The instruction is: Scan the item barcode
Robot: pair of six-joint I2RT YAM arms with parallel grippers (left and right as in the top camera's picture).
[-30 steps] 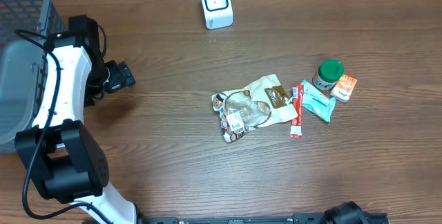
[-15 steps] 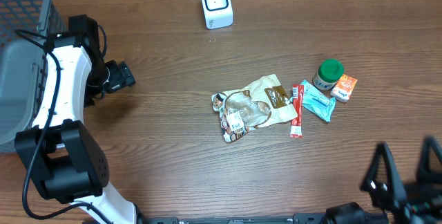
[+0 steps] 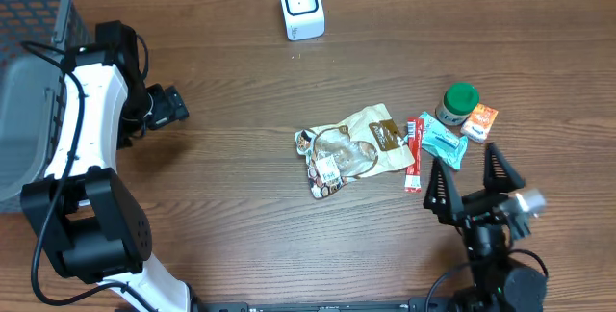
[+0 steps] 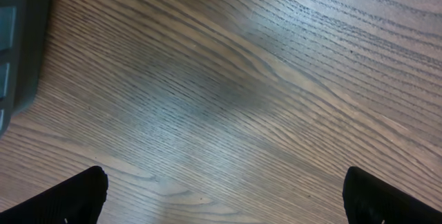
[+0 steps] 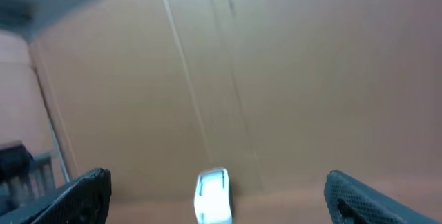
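At five o'clock on the table (image 3: pixel 241 206), the right gripper (image 3: pixel 469 179) hovers with jaws spread, just below the teal packet (image 3: pixel 443 142). The left gripper (image 3: pixel 173 108), at nine o'clock, also gapes. It is best to pinch one item squarely, then turn its barcode toward the scanner (image 3: pixel 301 6) at twelve.

**No words clear enough to read**

The shiny snack bag (image 3: pixel 351 148) on the surface (image 3: pixel 231 216) has print on it, but the letters are too small to make out. It is the same with the red stick pack (image 3: pixel 414 154), the blue-green pack (image 3: pixel 444 142), the label on the green-lid jar (image 3: pixel 456 106) and the little orange box (image 3: pixel 479 122).
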